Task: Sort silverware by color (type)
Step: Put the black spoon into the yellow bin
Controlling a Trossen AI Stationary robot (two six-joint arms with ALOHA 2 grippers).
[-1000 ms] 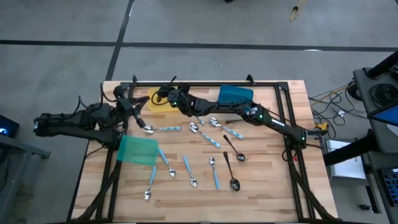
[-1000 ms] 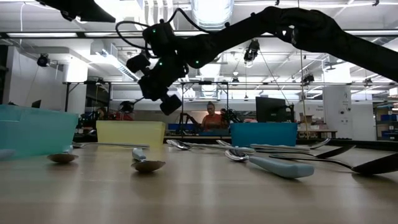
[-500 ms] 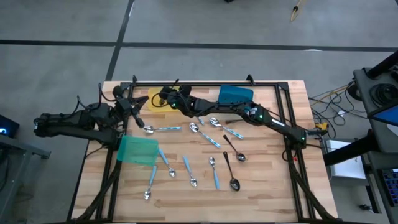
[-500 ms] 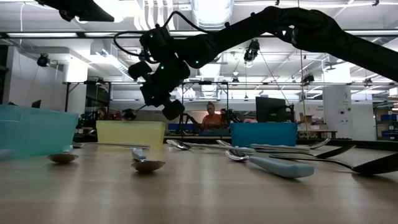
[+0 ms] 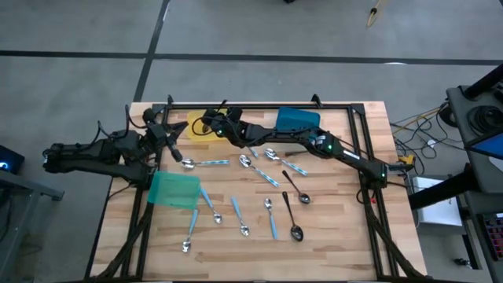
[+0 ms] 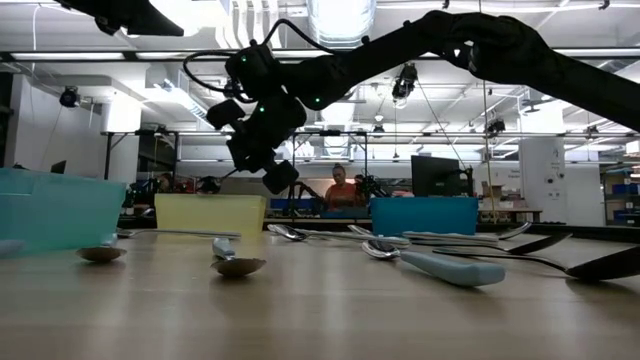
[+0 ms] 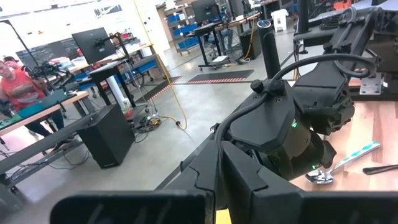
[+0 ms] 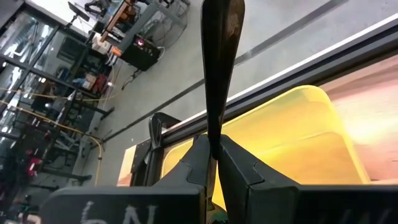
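My right gripper reaches over the yellow bin at the far left and is shut on a dark utensil. The utensil sticks out past the fingers over the bin. My left gripper waits shut and empty at the table's left edge, its fingers together. The rest of the silverware lies flat on the wood. It includes a blue-handled spoon, a silver spoon and two dark spoons. My right gripper pinches one end of the dark utensil between its two fingers. The fingers lie along it and come from the table's right, nearly level. The utensil is lifted clear, and its free end reaches out past the fingertips over the yellow bin.
A blue bin stands at the far middle and a green bin at the left near side. A black frame rail runs along the far edge. A person sits in the room beyond the table.
My right gripper has tipped a little downward and edged farther over the yellow bin. It stays shut on the dark utensil.
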